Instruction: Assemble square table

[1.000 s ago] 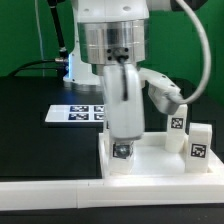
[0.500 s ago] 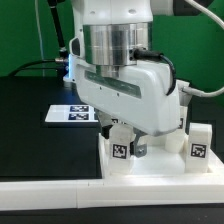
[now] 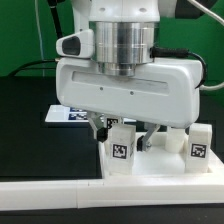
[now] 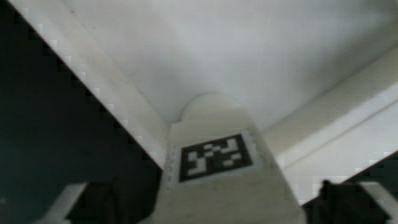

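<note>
The white square table top lies tray-like at the front of the exterior view. A white tagged leg stands upright on its near left corner. My gripper is straight above that leg, broad side to the camera, its fingers spread at the leg's two sides. In the wrist view the leg is in the gap between both dark fingers, and my gripper is open around it. A second tagged leg stands at the top's right side.
The marker board lies on the black table behind the top, partly hidden by my hand. A long white bar runs along the table's front edge. A green wall stands behind.
My hand has turned about a quarter turn over the leg, from narrow side to broad side facing the exterior camera. The leg stays in the same spot.
</note>
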Motion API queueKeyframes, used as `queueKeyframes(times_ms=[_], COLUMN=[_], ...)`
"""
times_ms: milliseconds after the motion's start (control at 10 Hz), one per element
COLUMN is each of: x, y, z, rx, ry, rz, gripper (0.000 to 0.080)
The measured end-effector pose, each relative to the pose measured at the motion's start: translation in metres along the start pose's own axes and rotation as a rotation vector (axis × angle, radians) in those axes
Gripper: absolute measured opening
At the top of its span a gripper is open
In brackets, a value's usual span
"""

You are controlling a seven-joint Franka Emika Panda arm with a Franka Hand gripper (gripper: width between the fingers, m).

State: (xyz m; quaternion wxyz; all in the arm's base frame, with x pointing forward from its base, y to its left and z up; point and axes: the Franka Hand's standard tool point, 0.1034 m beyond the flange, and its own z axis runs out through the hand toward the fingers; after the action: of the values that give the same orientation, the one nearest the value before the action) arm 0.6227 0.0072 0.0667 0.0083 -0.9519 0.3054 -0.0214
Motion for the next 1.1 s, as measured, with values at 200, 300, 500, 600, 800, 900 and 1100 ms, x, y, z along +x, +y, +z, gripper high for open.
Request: queueKeyframes(times_ms=[200, 300, 500, 600, 800, 900, 1100], x=[-0.0003, -0.0004, -0.0001, 0.0001, 0.0001, -0.0004, 0.003], y=[-0.0003, -0.0003, 0.0005, 0.0041, 0.0065, 0.0033, -0.0015], z=[0.0002, 0.0003, 0.0003, 0.0003, 0.0003, 0.0003, 0.0002], rx=[0.001, 0.001, 0.003, 0.003, 0.008, 0.034, 0.081], ry=[-0.001, -0.001, -0.005, -0.022, -0.062, -0.091, -0.109], rz=[0.085, 0.146, 0.303, 0.463, 0.737, 0.935, 1.185], gripper=[0.0405, 0.0286, 0.0287, 0.0287, 0.0287, 0.0287, 0.0287])
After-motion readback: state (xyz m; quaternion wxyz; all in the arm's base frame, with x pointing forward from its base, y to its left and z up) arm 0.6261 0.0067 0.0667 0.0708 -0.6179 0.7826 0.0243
